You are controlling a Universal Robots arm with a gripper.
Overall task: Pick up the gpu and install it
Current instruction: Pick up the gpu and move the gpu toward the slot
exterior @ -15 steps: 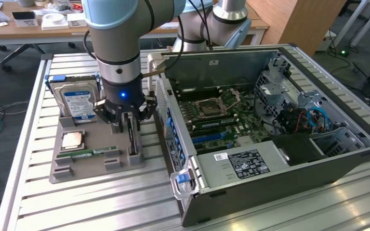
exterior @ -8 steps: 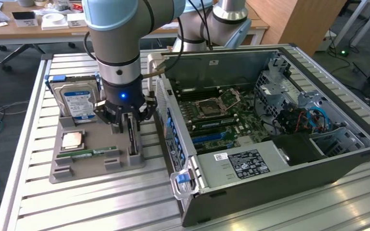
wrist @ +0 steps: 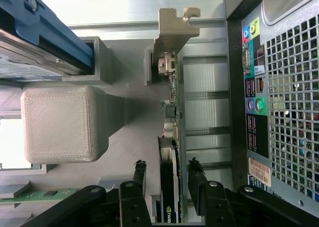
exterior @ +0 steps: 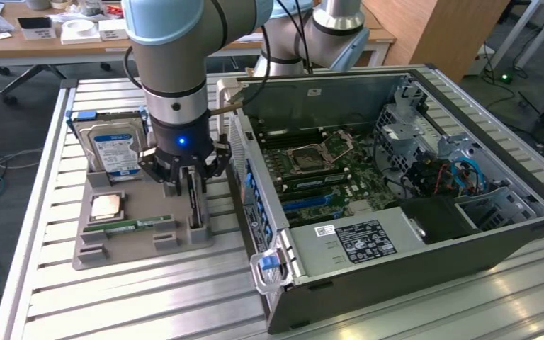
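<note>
Standing by the table, I see the gripper (exterior: pixel 189 185) hanging low over the grey tray (exterior: pixel 111 251). Its fingers (wrist: pixel 140 173) are spread on either side of the gpu (wrist: pixel 170 137), which stands on edge in a tray slot just beside the case (exterior: pixel 395 234). A sliver of gap shows on each side, so I judge that nothing is pinched yet.

The gap looks wider on one side than the other. If the jaws close like that, the nearer finger would meet the card first and could tilt it or wedge it in its slot. The fingers also sit toward the end away from the bracket (wrist: pixel 175 30), so a lifted card might droop at that end. The case wall is close too, and a crooked lift could catch the bracket on it.

The exterior view gives the wider layout: the arm, the open case with its motherboard (exterior: pixel 319 170), the hard drive (exterior: pixel 111 149) and the RAM stick (exterior: pixel 139 225). There the card is just a dark sliver under the gripper. The wrist view gives what that one cannot: the gaps beside the card, the bracket's hooked end, and the case's rear ports (wrist: pixel 251 92) close alongside.
</note>
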